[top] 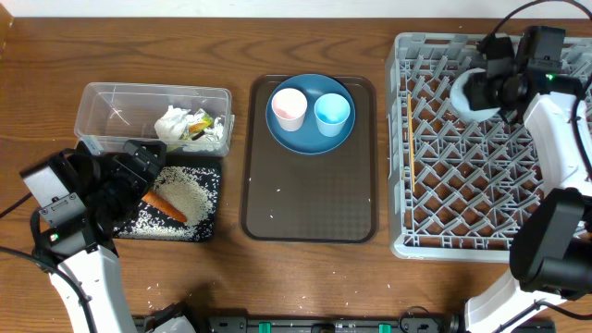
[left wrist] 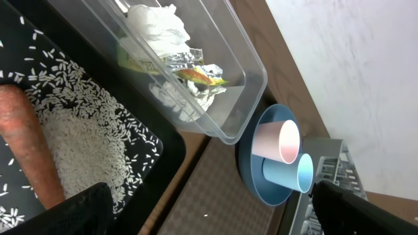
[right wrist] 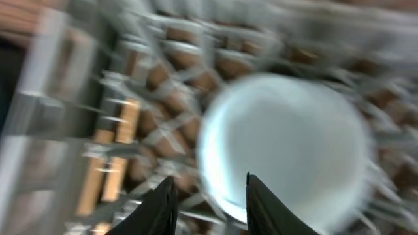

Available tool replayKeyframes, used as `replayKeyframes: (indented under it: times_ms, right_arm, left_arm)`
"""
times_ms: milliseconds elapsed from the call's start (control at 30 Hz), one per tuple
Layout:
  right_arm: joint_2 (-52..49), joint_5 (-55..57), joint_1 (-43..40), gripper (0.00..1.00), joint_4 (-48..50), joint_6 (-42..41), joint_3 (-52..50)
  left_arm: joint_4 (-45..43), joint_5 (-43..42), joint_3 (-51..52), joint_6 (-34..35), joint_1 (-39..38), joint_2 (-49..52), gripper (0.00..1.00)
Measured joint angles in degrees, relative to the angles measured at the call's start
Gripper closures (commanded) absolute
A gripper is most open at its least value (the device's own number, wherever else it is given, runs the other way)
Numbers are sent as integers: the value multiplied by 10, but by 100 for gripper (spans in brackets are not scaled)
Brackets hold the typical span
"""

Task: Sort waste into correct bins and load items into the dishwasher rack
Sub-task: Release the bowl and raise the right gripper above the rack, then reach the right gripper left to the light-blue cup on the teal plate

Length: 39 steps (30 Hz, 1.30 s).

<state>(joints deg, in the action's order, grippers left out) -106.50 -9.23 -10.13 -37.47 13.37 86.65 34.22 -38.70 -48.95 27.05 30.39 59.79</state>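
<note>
Gaping at full spread, the left gripper [top: 146,176] hangs over the black tray [top: 211,199] with nothing between its fingers [left wrist: 65,210] and touching nothing. Below it the carrot [top: 166,205] lies on the rice [top: 185,190], its long axis slanting from far left to near right. The clear box [top: 111,102] sits just beyond the tray's far edge and holds the tissue [top: 176,125] and the wrapper [top: 205,123].

The right gripper [right wrist: 209,196] is at the bowl [top: 462,94] in the far part of the rack [top: 462,242], left of centre. Its fingers stand a little apart with the bowl's rim at the gap. The wrist view is too blurred to tell whether they pinch the rim. The bowl shows a round face to that camera, mouth or base unclear, and looks tipped onto its edge among the pegs.

The chopsticks [top: 407,120] lie along the rack's left wall, their long axis running near to far. Open lattice stretches from the bowl to the rack's near and right walls.

On the brown tray [top: 310,208], the plate [top: 310,141] takes the far half, carrying the pink cup [top: 289,108] and the blue cup [top: 333,113] side by side. The tray's near half shows bare surface.
</note>
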Motion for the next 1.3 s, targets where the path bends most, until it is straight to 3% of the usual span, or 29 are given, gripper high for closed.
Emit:
replayKeyframes:
  times_ms: [267, 567, 667, 1300]
  right_arm:
    - [0, 123, -1, 67, -9, -27, 0]
    - [0, -9, -1, 75, -2, -38, 0]
    - [0, -29, -1, 73, 10, -39, -1]
    - [-29, 80, -7, 66, 23, -39, -17]
  left_arm:
    - [0, 0, 0, 0, 0, 0, 0]
    - [0, 0, 0, 0, 0, 0, 0]
    - [0, 0, 0, 0, 0, 0, 0]
    - [0, 0, 0, 0, 0, 0, 0]
